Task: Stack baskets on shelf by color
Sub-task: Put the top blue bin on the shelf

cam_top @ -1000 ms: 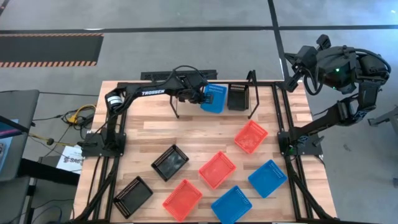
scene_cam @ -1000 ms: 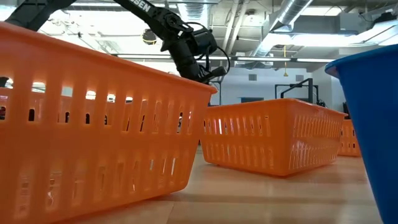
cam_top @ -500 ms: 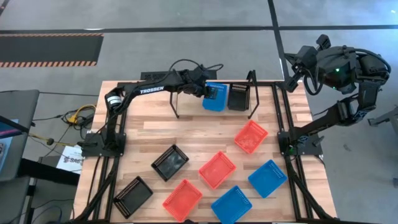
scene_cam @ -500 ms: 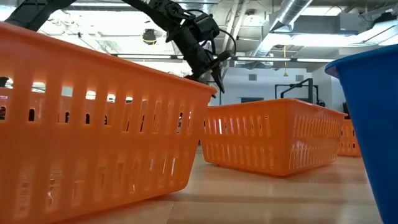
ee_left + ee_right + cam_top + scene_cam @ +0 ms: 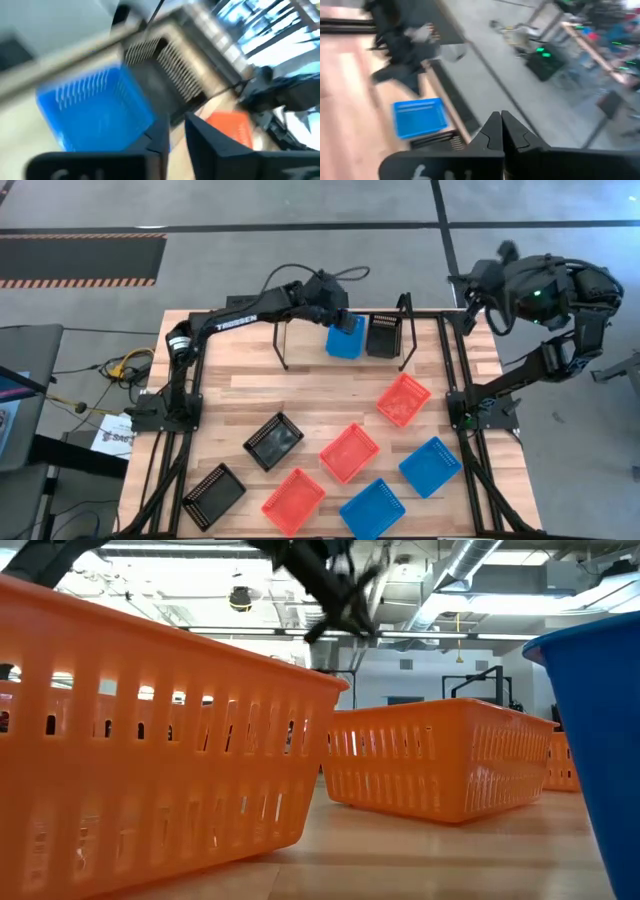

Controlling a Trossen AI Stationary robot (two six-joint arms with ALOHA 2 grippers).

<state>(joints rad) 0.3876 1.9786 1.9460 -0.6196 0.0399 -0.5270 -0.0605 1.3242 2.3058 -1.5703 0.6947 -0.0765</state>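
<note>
On the shelf [image 5: 405, 330] at the table's far edge, a blue basket [image 5: 346, 342] stands by its bottom on the board, with a black basket [image 5: 380, 337] right beside it. Both also show in the left wrist view, the blue basket [image 5: 97, 115] and the black basket [image 5: 165, 65]. My left gripper [image 5: 342, 318] hangs above the blue basket's far end, clear of it. Its fingers [image 5: 176, 137] are nearly together with nothing between them. My right gripper [image 5: 468, 292] is raised beyond the table's far right corner, its fingers [image 5: 501, 125] shut and empty.
Loose baskets lie on the plank table. Three are red [image 5: 403, 399], [image 5: 349, 452], [image 5: 293, 501], two are blue [image 5: 430, 466], [image 5: 372, 509] and two are black [image 5: 273, 441], [image 5: 213, 495]. The shelf's left half [image 5: 300, 340] is bare.
My left gripper has let go of the blue basket, risen from it and rolled. The basket, tilted in the hold a second ago, now stands level on the shelf against the black one.
</note>
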